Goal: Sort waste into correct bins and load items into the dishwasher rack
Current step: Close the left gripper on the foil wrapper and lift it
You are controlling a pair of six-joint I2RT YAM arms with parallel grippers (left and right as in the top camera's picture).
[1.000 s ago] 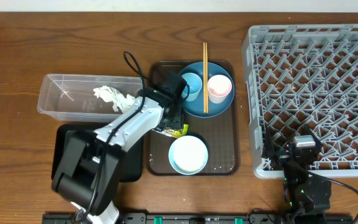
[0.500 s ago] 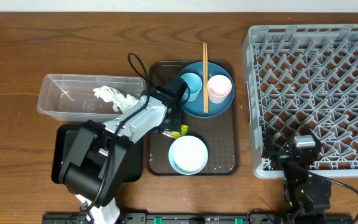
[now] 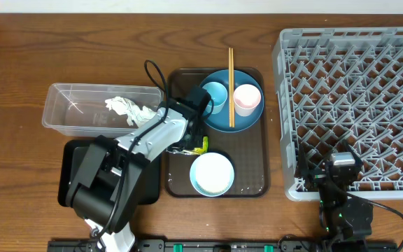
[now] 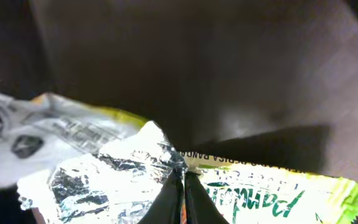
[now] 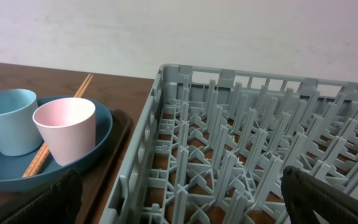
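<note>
The overhead view is bright, even and sharp, and its shadows are soft and faint. The left wrist view is dim. There the wrapper [image 4: 104, 180] gives white glare at 7 o'clock and is blurred at 9 o'clock. The right wrist view is bright, with a pale wall [image 5: 229, 31] at 12 o'clock. Its dark fingers [image 5: 328, 199] are blurred at 5 and 7 o'clock.

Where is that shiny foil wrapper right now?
Seen from overhead, the foil wrapper lies on the brown tray's left side, between the white bowl and the blue plate, pinched by the left gripper.
</note>
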